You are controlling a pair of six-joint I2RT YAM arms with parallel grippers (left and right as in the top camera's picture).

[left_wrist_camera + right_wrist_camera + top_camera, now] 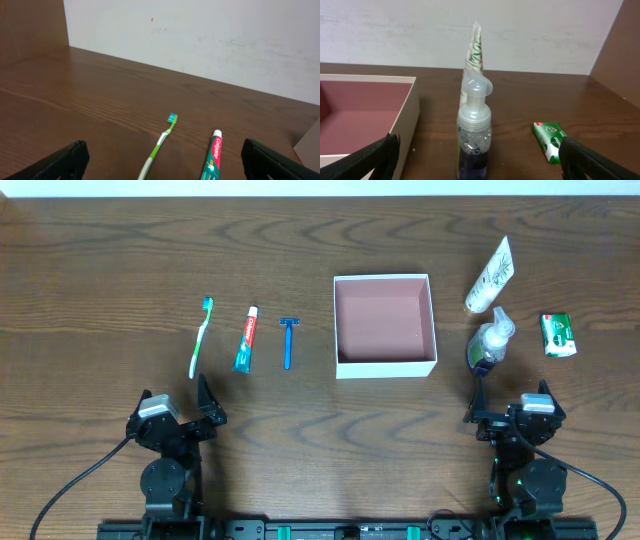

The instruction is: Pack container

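The container [385, 365], a square white-walled box with a pink-brown inside, sits empty mid-table; its corner also shows in the right wrist view [405, 115]. Left of it lie a green toothbrush [201, 335], a toothpaste tube [245, 340] and a blue razor [289, 342]. Right of it are a white tube [489, 276], a pump bottle with dark liquid [490, 345] and a green packet [558, 334]. My left gripper [177, 408] is open and empty, just short of the toothbrush [160, 145] and toothpaste [212, 160]. My right gripper [508, 408] is open and empty, with the bottle [474, 135] standing between its fingers' line.
The wooden table ends at a white wall [200, 40] at the back. The green packet [549, 140] lies right of the bottle and the white tube [474, 50] stands behind it in the right wrist view.
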